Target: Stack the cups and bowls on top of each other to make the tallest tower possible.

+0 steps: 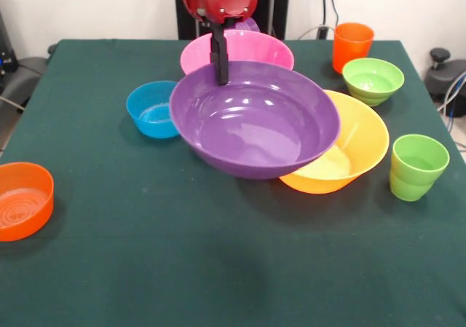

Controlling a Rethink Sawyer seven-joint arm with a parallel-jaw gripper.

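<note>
1. The purple bowl (pixel 255 119) occupies the centre of the frame. It appears raised clear of the table (pixel 182 269) and tilted, its opening turned toward the camera.
2. The gripper (pixel 219 68) descends from the top centre of the frame. Its black fingers (pixel 219 50) are clamped on the far rim of the purple bowl, at the rim's upper left.
3. The pink bowl (pixel 251 48) sits directly behind the purple bowl, partly covered by it and by the fingers.
4. The yellow-orange bowl (pixel 360 148) lies at the right of the purple bowl. Its left portion is hidden behind and beneath the purple bowl.
5. The small blue bowl (pixel 149 108) stands at the left of the purple bowl. Contact between the two cannot be determined.
6. The small green bowl (pixel 373 79) stands at the upper right, just behind the yellow-orange bowl.
7. The orange cup (pixel 352 45) stands upright near the top right edge of the table, just behind the small green bowl.
8. The lime green cup (pixel 418 167) stands upright at the right of the frame, just beside the yellow-orange bowl.
9. The small orange bowl (pixel 23 199) sits at the left edge of the frame, well apart from all other items.
</note>
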